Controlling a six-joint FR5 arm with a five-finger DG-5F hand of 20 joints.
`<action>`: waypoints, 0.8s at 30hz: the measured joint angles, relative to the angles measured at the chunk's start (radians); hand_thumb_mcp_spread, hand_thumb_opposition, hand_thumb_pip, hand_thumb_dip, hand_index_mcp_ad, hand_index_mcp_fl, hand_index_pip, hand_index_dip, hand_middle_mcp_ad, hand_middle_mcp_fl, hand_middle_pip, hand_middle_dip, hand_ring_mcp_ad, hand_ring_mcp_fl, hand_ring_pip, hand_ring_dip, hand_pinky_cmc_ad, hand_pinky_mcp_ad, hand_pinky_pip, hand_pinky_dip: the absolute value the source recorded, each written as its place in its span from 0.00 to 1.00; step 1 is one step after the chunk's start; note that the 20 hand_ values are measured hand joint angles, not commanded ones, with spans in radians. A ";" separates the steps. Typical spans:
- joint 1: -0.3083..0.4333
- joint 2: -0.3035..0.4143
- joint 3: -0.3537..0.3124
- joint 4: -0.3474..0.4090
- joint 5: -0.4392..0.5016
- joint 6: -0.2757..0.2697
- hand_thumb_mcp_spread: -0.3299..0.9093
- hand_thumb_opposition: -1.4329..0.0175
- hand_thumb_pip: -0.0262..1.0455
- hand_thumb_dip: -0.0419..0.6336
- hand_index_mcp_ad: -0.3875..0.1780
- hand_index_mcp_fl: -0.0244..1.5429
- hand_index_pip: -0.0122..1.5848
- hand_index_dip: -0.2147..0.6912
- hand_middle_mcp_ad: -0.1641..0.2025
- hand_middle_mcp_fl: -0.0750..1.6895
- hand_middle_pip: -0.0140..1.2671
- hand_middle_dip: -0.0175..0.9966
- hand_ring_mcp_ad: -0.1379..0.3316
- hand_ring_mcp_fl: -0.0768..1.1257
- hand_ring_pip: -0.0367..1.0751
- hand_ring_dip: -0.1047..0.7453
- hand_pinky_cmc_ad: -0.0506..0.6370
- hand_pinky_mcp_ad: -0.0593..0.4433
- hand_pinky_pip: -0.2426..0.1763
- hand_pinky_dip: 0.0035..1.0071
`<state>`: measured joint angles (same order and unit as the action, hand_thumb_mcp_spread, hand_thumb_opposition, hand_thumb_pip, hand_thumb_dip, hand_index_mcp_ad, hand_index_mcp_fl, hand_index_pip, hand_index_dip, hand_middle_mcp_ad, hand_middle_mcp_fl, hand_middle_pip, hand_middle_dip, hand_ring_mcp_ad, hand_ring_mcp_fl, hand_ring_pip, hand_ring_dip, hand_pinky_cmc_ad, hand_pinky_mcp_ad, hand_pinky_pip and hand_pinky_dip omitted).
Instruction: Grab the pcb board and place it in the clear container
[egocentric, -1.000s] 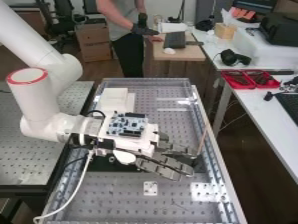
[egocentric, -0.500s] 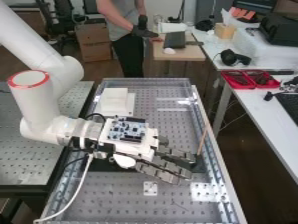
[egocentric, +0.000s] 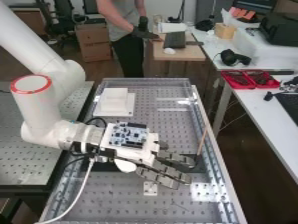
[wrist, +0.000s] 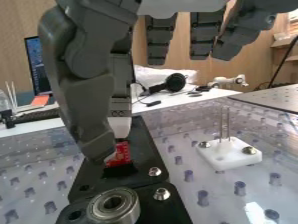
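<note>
Palm down, the hand is over the middle of the perforated bench, its fingers pointing toward the right rail. In the wrist view the hand has its fingers straight and its thumb hanging low. A small red pcb board stands in a black fixture. The thumb's tip overlaps the board's edge, and one light-tipped finger ends just above it; whether either touches is unclear. In the high view the hand covers much of the black fixture. A blue circuit board is mounted on the back of the hand.
A pale, boxy block stands on a flat plate beyond the hand. A white block with two upright pins is beside the fixture. A thin brown rod rises near the right rail. A metal bearing lies on black plates.
The hand has shifted a little toward the bench's near end, and its fingers have drawn slightly back from the right rail.
</note>
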<state>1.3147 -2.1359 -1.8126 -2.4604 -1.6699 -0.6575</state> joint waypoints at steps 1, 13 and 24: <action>0.000 -0.001 0.001 0.000 -0.001 0.000 0.79 0.39 0.40 0.37 0.32 0.32 0.84 0.40 0.49 0.05 0.12 0.15 0.68 0.08 0.10 0.12 0.44 0.42 0.33 0.18; -0.003 -0.020 0.031 -0.021 -0.018 -0.012 0.80 0.38 0.40 0.37 0.30 0.31 0.85 0.41 0.49 0.05 0.12 0.15 0.68 0.08 0.10 0.12 0.44 0.41 0.33 0.18; -0.016 -0.013 0.041 -0.057 -0.037 -0.028 0.81 0.38 0.40 0.37 0.29 0.33 0.85 0.40 0.49 0.05 0.12 0.15 0.68 0.09 0.10 0.12 0.45 0.42 0.33 0.18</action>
<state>1.2985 -2.1489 -1.7719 -2.5178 -1.7071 -0.6855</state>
